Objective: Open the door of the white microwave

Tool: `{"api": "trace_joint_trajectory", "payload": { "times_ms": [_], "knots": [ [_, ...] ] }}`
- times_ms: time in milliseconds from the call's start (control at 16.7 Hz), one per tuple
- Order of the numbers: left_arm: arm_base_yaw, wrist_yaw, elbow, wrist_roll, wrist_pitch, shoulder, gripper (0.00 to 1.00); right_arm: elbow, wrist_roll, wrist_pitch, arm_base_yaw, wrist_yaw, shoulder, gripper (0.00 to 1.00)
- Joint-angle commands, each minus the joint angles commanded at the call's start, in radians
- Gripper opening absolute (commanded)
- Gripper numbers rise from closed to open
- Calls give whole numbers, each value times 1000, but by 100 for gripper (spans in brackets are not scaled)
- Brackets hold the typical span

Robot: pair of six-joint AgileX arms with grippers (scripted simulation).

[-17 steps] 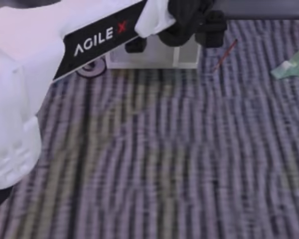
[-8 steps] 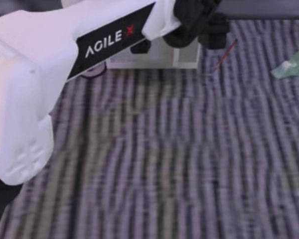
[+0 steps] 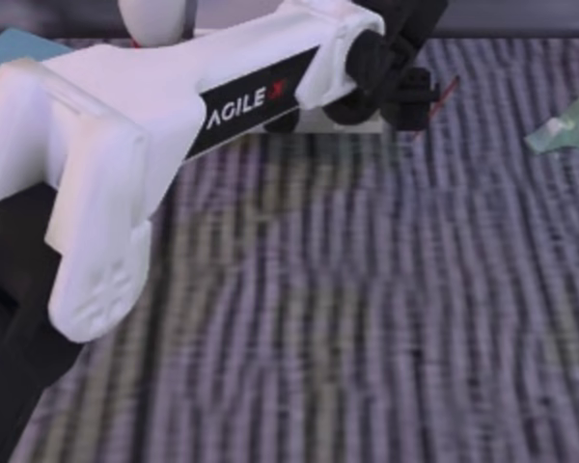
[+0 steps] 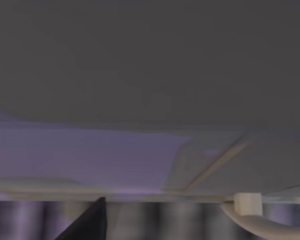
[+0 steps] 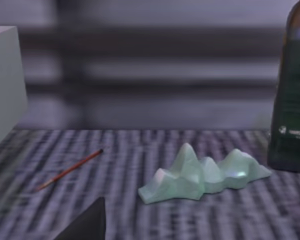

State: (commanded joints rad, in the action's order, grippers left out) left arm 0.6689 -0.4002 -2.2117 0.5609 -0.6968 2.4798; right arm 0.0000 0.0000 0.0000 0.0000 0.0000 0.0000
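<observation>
The left gripper [image 3: 412, 89] sits at the white microwave [image 3: 343, 118], at 12 o'clock on the table. I cannot tell if it is open. It might slip off the door [image 4: 140, 65] handle [image 4: 260, 220].

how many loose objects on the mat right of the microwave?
3 visible: a thin pencil nearest the white microwave, a mint-green jagged piece further right, a dark bottle beyond it. The left arm may hide others.

left pincer [image 3: 410, 92] outstretched, far edge
</observation>
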Motion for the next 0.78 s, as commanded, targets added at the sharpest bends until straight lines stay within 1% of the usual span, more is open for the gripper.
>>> {"api": "trace_joint_trajectory", "payload": {
  "times_ms": [60,780],
  "knots": [
    [0,0,0,0,0,0,100,0,0,0,0,0,0,100],
    [0,0,0,0,0,0,10,0,0,0,0,0,0,100]
  ]
}}
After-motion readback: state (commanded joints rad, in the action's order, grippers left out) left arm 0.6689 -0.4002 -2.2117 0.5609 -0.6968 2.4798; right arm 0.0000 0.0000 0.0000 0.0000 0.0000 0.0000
